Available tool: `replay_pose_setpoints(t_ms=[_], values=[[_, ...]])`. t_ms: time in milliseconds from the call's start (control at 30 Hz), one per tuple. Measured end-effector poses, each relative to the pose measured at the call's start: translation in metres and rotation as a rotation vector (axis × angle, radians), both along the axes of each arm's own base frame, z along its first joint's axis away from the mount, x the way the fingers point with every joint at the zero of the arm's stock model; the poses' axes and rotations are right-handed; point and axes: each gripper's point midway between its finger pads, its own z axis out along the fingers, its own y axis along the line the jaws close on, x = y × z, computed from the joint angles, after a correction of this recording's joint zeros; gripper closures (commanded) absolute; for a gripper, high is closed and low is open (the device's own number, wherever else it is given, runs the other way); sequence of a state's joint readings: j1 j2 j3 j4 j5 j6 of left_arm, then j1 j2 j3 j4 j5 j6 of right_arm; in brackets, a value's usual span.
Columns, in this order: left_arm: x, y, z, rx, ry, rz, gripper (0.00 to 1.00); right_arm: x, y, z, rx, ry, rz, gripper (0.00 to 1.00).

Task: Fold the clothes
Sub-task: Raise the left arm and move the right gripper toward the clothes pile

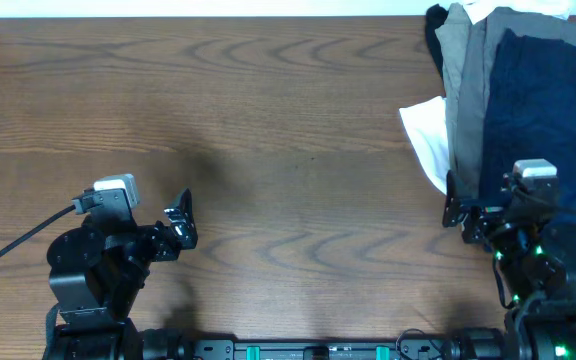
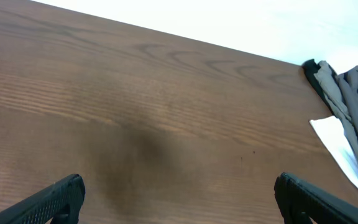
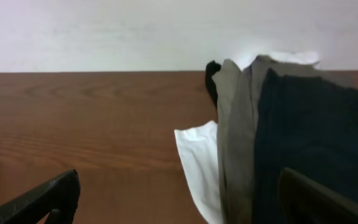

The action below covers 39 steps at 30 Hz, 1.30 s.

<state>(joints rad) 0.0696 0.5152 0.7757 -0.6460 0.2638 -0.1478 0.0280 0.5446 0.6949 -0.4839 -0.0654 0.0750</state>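
At the far right corner of the worktop (image 1: 268, 120) we saw the clothes (image 1: 508, 90), lying in one heap that went past the right side of the overhead view. We counted four pieces in it: one navy garment (image 1: 543, 95) on top at the right, one grey garment (image 1: 468, 80) just beside it on the left, one white garment (image 1: 426, 135) coming out from under the grey one, and one black garment (image 1: 435, 35) at the far left end of the heap. A small white part also showed at the far edge; we could not tell whether it belonged to the same white piece.

Two arms stood at the near edge, the left arm (image 1: 93, 265) and the right arm (image 1: 548, 260), each with one gripper. The left gripper (image 1: 183, 222) hung over bare wood, its fingers (image 2: 48, 202) wide apart and holding nothing. The right gripper (image 1: 456, 208) was at the near end of the heap, its jaws wide apart too, with one finger (image 3: 42, 199) over the wood and the other in front of the navy fabric. Whether it touched the cloth we could not tell. One black cable (image 1: 18, 240) ran from the left arm toward the left edge.

The worktop was brown wood with a strong grain, and behind its far edge stood a pale wall (image 3: 166, 31). From the left edge to the heap the wood lay bare.
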Motion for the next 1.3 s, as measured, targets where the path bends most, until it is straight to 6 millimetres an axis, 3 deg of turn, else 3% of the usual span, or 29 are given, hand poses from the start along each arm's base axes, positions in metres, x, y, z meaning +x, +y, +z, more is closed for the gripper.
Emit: replay_pose_setpoints(t_ms=[567, 867, 1300], values=[[0.011, 0.001, 0.029, 0.011, -0.113, -0.002, 0.02, 0.043, 0.005, -0.044, 0.05, 0.242, -0.002, 0.01], [0.017, 0.0, 0.072, 0.018, -0.143, -0.008, 0.02, 0.065, 0.003, -0.065, 0.08, 0.366, 0.012, 0.01], [0.031, -0.035, 0.109, -0.058, -0.199, -0.22, 0.02, 0.07, -0.005, -0.064, 0.052, 0.352, 0.029, 0.01]])
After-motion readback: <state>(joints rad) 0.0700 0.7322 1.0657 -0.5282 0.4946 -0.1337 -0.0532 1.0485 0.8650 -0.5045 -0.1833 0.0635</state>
